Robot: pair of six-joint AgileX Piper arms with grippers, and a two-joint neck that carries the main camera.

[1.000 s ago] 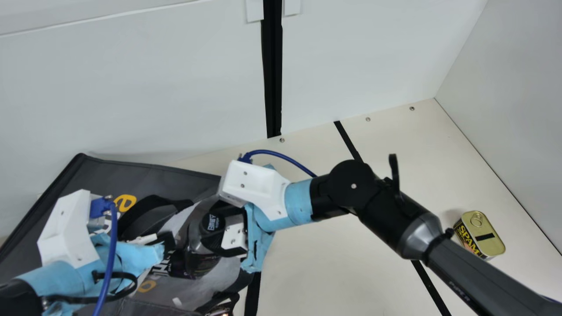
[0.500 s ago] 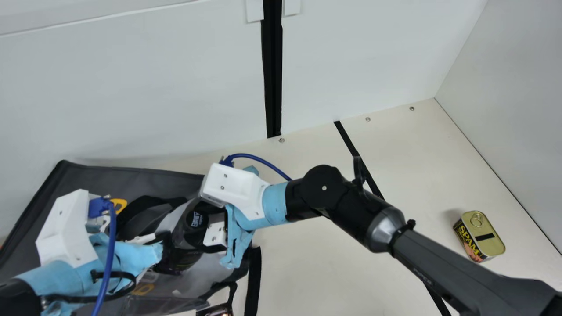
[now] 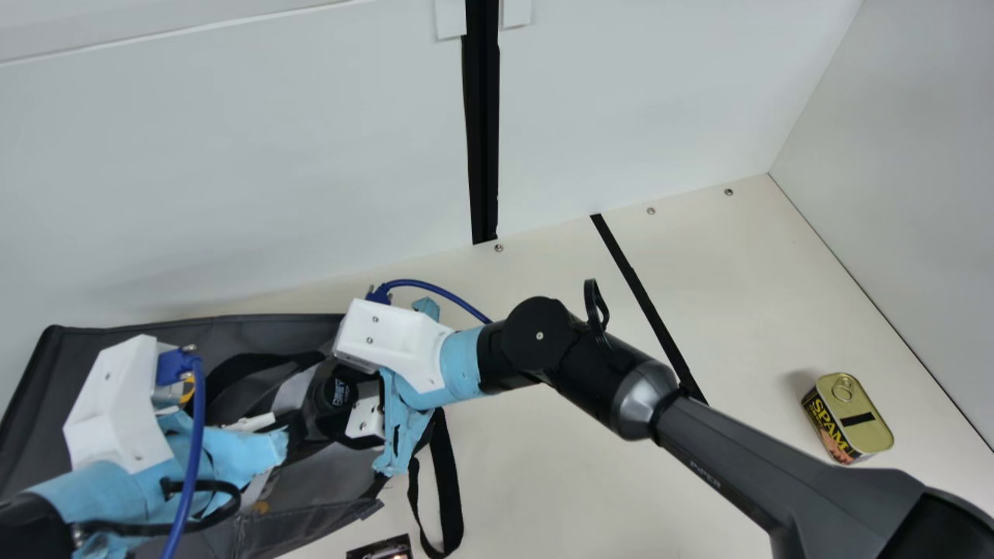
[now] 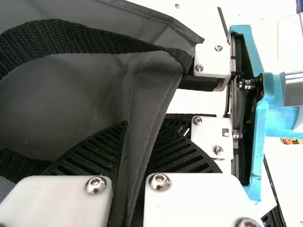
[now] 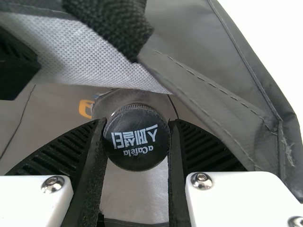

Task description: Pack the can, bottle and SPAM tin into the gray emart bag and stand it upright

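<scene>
In the main view my left gripper [image 3: 286, 444] is at the gray emart bag [image 3: 85, 365]; the left wrist view has the left gripper [image 4: 143, 130] shut on a fold of the bag [image 4: 71, 99]. Close to its right in the main view is my right gripper [image 3: 342, 415], at the black-capped bottle [image 3: 338, 393]. Seen from the right wrist, the right gripper [image 5: 137, 122] is shut around the bottle [image 5: 136, 142] just under its cap, with bag fabric [image 5: 213, 94] around it. The SPAM tin [image 3: 852, 419] stands far off at the right.
A black bag strap [image 3: 446, 489] trails onto the cream table [image 3: 543, 481] beside the bag. A dark printed object [image 3: 380, 548] lies at the main view's bottom edge. A white wall [image 3: 233, 155] rises behind the bag.
My right gripper has moved left and slightly down in the main view with the bottle. The bag's far corner has shifted left and down, and its strap shows more. My left arm has hardly moved.
</scene>
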